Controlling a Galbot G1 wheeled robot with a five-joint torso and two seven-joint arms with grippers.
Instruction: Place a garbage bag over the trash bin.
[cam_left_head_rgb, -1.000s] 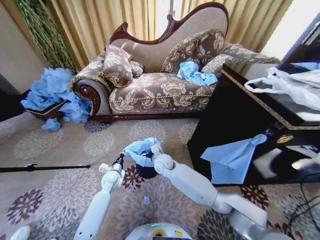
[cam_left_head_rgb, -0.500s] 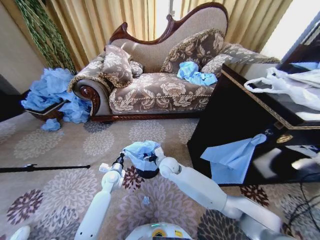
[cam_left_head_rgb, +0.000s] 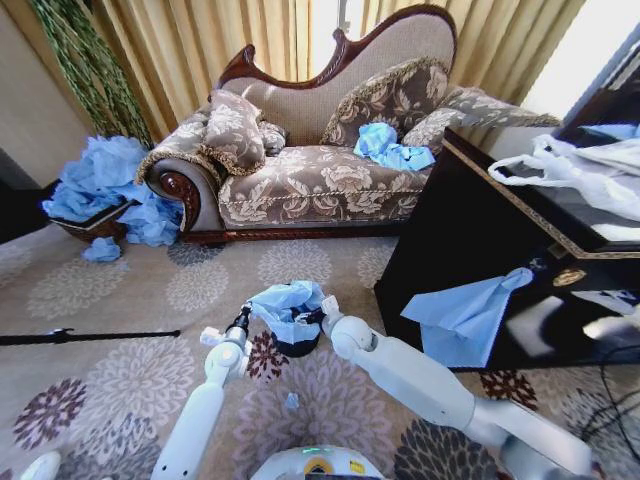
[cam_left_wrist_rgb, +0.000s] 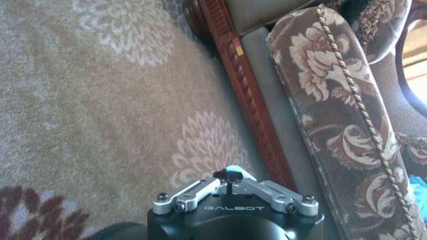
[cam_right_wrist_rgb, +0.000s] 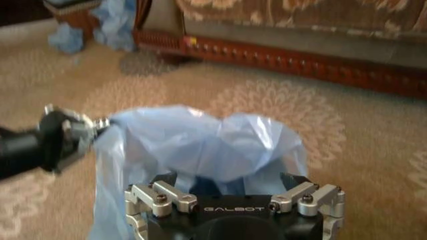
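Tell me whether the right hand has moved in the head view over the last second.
Yes. The right hand has shifted toward the robot's right and slightly nearer the dark wooden cabinet, its gripper open and not holding the thin light-blue plastic garbage bag over the small black cylindrical trash bin.

Crumpled light-blue garbage bag (cam_left_head_rgb: 285, 300) drapes over the black trash bin (cam_left_head_rgb: 296, 346).

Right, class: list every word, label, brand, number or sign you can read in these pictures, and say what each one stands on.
"GALBOT": on the black body of the left gripper, seen in the left wrist view.
"GALBOT": on the black body of the right gripper, seen in the right wrist view.
A small yellow and red sticker on the sofa's wooden rail: too small to read.
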